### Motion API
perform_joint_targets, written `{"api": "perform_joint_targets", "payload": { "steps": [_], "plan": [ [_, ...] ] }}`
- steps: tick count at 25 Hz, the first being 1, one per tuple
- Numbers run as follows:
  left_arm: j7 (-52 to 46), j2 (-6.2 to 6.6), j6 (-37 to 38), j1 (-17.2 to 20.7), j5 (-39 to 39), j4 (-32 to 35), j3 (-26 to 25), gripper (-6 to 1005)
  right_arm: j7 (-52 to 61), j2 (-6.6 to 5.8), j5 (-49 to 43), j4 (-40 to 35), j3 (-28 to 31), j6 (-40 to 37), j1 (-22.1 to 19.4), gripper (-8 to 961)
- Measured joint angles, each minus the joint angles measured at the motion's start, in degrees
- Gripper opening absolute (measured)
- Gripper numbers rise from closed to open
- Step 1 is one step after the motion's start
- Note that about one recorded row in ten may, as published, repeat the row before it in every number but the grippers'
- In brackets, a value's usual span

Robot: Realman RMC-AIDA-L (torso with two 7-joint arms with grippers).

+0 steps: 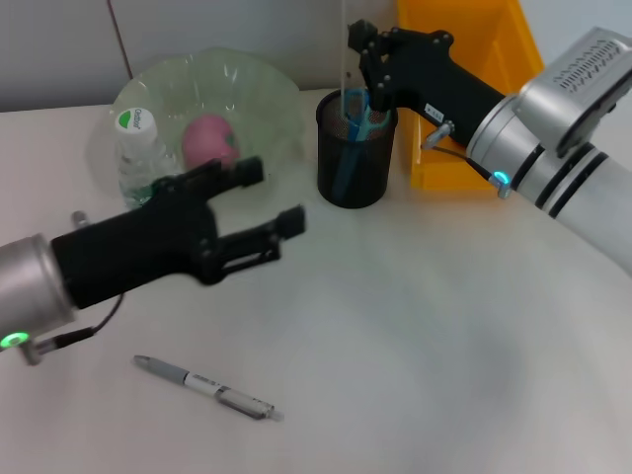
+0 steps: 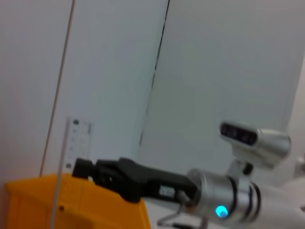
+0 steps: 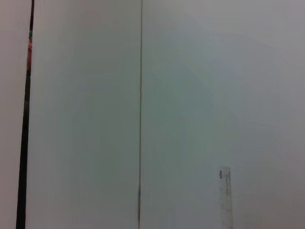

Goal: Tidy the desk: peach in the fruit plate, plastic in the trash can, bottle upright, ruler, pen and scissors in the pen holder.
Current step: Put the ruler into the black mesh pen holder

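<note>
My right gripper (image 1: pixel 357 54) hangs over the black mesh pen holder (image 1: pixel 355 168), shut on the clear ruler (image 1: pixel 344 49), which stands upright with its lower end in the cup. The ruler (image 2: pixel 72 143) also shows beside that gripper's tip in the left wrist view. Light blue scissors (image 1: pixel 355 114) stand in the holder. The pink peach (image 1: pixel 209 138) lies in the pale green fruit plate (image 1: pixel 267 94). The bottle (image 1: pixel 138 148) stands upright beside the plate. My left gripper (image 1: pixel 276 197) hovers open and empty over the desk (image 1: pixel 425 326). The pen (image 1: pixel 207 387) lies on the desk near the front. Plastic is in view.
The orange-yellow trash can (image 1: pixel 474 59) stands at the back right, close behind the pen holder and under my right arm. A grey wall runs behind the desk. The right wrist view shows only the wall and the ruler's top (image 3: pixel 225 195).
</note>
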Motion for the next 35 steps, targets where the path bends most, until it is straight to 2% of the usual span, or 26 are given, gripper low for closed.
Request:
{"api": "perform_joint_targets", "payload": {
  "steps": [2, 3, 4, 5, 6, 7, 9, 10, 15, 16, 18, 35],
  "plan": [
    [-1.18, 0.12, 1.69, 0.00, 2.60, 0.17, -1.94, 808, 0.16, 0.00, -0.01, 0.27, -0.01, 0.33, 0.22, 3],
    [-3.33, 0.31, 4.83, 0.01, 7.65, 0.81, -5.84, 809, 0.16, 0.00, -0.01, 0.27, -0.01, 0.33, 0.22, 3],
    [-4.12, 0.34, 5.54, 0.00, 9.28, 1.12, -6.89, 809, 0.18, 0.00, -0.01, 0.33, -0.01, 0.43, 0.29, 3],
    [-6.85, 0.42, 8.04, -0.13, 15.72, 2.49, -10.70, 809, 0.28, -0.01, -0.01, 0.47, -0.01, 0.87, 0.62, 3],
    [-6.85, 0.42, 8.04, -0.13, 15.72, 2.49, -10.70, 809, 0.28, -0.01, -0.01, 0.47, -0.01, 0.87, 0.62, 3],
    [-9.18, 0.42, 10.48, -0.45, 21.89, 3.97, -14.17, 809, 0.34, -0.01, -0.01, 0.79, -0.01, 2.11, 1.21, 3],
    [-9.89, 0.39, 11.41, -0.60, 23.88, 4.43, -15.40, 809, 0.36, -0.02, 0.03, 0.91, 0.00, 2.65, 1.42, 3],
    [-11.17, 0.24, 13.82, -1.03, 27.60, 5.24, -18.82, 809, 0.36, -0.03, 0.14, 1.04, 0.08, 3.65, 1.74, 4],
    [-11.77, -0.07, 17.18, -1.52, 29.78, 5.50, -23.28, 809, 0.37, -0.04, 0.09, 2.17, 0.38, 6.12, 2.69, 4],
    [-11.63, -0.50, 19.33, -1.58, 29.96, 5.57, -26.16, 808, 0.37, -0.04, 0.09, 2.17, 0.38, 6.12, 2.69, 4],
    [-11.60, -0.70, 20.75, -1.70, 29.98, 5.67, -27.81, 808, 0.37, -0.04, 0.01, 2.51, 0.41, 6.73, 2.75, 4],
    [-11.88, -0.73, 22.22, -2.06, 29.77, 5.83, -28.60, 809, 2.66, -0.04, 0.16, 3.65, 0.96, 8.28, 2.97, 6]
  ]
}}
